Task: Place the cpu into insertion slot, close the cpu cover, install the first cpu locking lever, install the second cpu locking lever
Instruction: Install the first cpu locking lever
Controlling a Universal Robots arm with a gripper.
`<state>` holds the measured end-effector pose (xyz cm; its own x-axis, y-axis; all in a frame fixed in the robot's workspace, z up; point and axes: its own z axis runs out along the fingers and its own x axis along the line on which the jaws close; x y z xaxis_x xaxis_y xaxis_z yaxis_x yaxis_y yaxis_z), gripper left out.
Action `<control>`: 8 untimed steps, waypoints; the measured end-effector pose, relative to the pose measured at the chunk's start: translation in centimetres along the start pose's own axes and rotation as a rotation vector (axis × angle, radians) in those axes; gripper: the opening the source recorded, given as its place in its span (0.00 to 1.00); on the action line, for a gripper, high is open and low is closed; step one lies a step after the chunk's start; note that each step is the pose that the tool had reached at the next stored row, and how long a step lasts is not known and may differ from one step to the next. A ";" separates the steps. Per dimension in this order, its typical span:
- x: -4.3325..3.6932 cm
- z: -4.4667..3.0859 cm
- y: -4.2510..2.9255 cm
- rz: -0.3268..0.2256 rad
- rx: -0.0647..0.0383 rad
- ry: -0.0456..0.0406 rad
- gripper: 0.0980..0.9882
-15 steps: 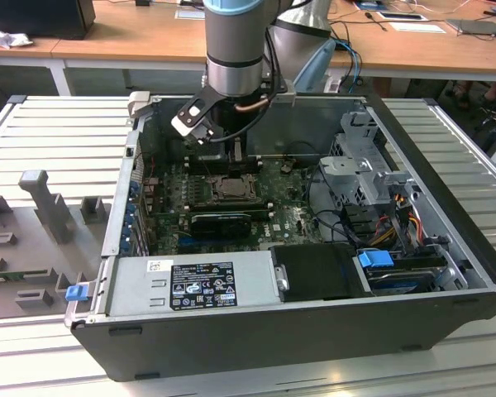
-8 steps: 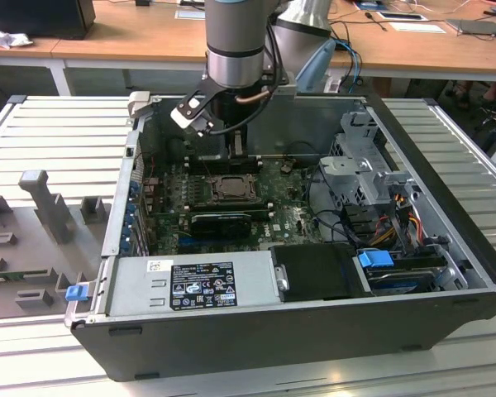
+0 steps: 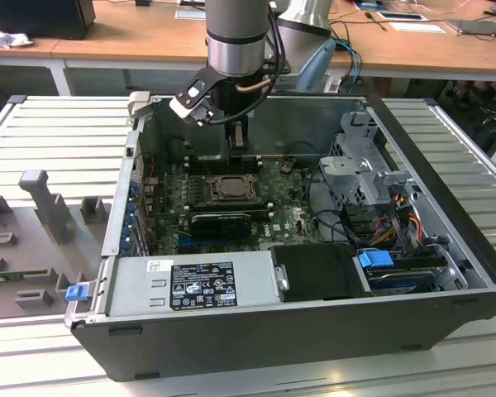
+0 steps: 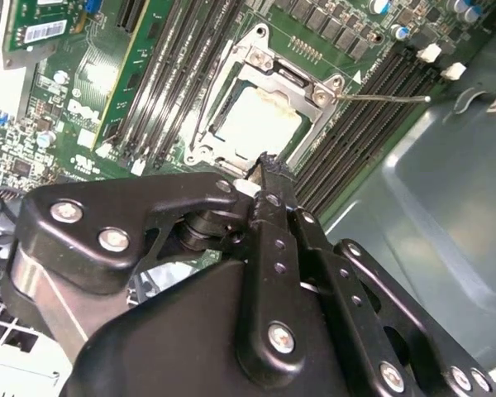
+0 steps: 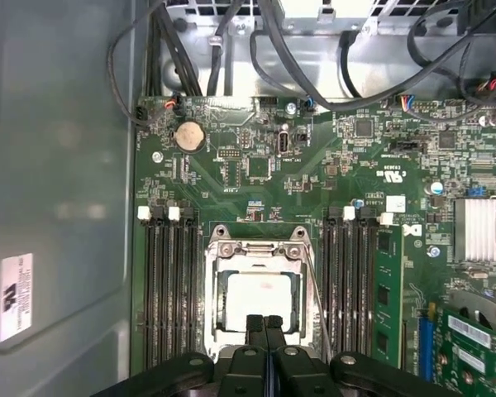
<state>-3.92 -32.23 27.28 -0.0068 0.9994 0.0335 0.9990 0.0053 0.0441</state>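
The cpu (image 5: 259, 299) shows its pale face in the insertion slot (image 5: 212, 331) on the green board, and also in the second wrist view (image 4: 256, 120). The silver cpu cover (image 5: 254, 247) lies flat around it, the chip showing through its window. A thin metal locking lever (image 4: 384, 97) sticks out from one corner of the socket over the memory slots. My gripper (image 5: 264, 322) is shut with nothing between its fingertips, hovering over the socket's edge. In the exterior view the gripper (image 3: 237, 149) hangs just above the socket (image 3: 229, 188).
Black memory slots (image 5: 165, 289) flank the socket on both sides. A green card (image 5: 471, 347) and a finned heatsink (image 5: 484, 227) stand beside them. Cables (image 5: 314, 74) run along the case wall. In the exterior view, the power supply (image 3: 198, 284) and drive cage (image 3: 368, 169) fill the case's other parts.
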 end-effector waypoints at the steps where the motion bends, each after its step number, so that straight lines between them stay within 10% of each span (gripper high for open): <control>1: 0.01 -0.14 0.01 0.000 0.000 0.0001 0.01; 8: 0.01 -0.14 0.01 -0.024 0.001 0.0010 0.01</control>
<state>-3.92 -32.22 27.42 -0.0305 0.9990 0.0334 0.9986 0.0290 0.0440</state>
